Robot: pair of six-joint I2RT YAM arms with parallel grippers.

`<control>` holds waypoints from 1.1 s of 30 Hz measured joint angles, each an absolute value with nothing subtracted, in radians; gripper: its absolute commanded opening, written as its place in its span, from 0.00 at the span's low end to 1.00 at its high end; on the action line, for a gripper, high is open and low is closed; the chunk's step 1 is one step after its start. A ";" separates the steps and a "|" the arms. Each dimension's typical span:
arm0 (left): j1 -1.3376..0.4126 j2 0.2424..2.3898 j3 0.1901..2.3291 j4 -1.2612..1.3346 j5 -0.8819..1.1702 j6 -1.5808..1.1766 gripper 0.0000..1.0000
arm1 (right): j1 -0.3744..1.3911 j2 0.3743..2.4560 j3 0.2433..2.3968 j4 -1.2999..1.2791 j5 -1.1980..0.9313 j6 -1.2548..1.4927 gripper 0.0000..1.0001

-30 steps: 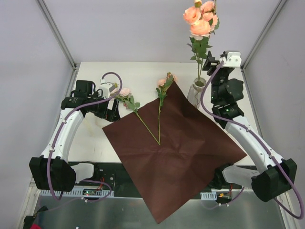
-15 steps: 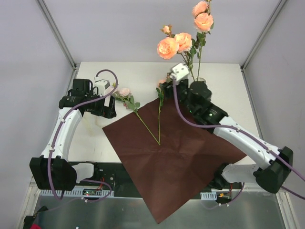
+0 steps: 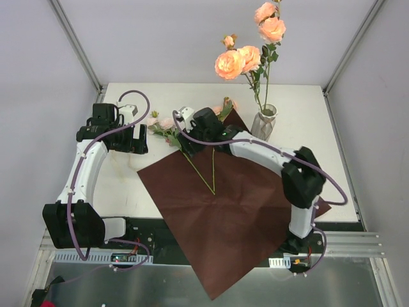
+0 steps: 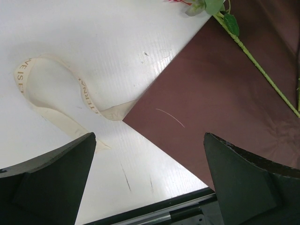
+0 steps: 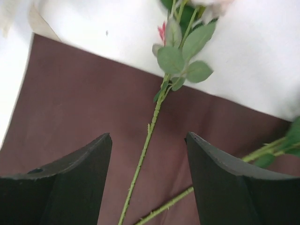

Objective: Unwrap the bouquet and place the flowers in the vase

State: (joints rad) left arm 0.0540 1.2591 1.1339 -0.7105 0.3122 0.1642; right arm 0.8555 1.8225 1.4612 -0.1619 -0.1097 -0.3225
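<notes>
- The right gripper [image 5: 149, 183] has its jaws apart and holds nothing. In its wrist view one thin green stem [image 5: 154, 115] runs up between the two fingers without touching either.
- A second ago this arm was at the upper right of the overhead view, beside the vase [image 3: 264, 121]. It has since swung across to the centre-left, above the upper-left edge of the maroon paper [image 3: 230, 211].
- The vase now holds a tall bunch of peach roses [image 3: 239, 61], standing free of the arm, so that delivery looks done.
- Two stems still lie in a V on the paper, the left one [image 3: 192, 163] under the gripper and the right one [image 3: 213, 160] beside it. The left looks next to go.
- The left gripper [image 4: 149, 173] hangs wide open and empty over the paper's left corner, near the loose ribbon [image 4: 51, 89].
</notes>
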 measured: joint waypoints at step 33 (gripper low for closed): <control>0.054 1.255 1.098 -0.708 0.337 0.176 0.99 | 0.849 2.264 1.752 -0.311 -0.096 -0.245 0.01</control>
State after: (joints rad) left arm 0.0540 1.2552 1.0981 -0.7078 0.3374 0.1761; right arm 0.8486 2.2642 1.7523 -0.3107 -0.0956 -0.2447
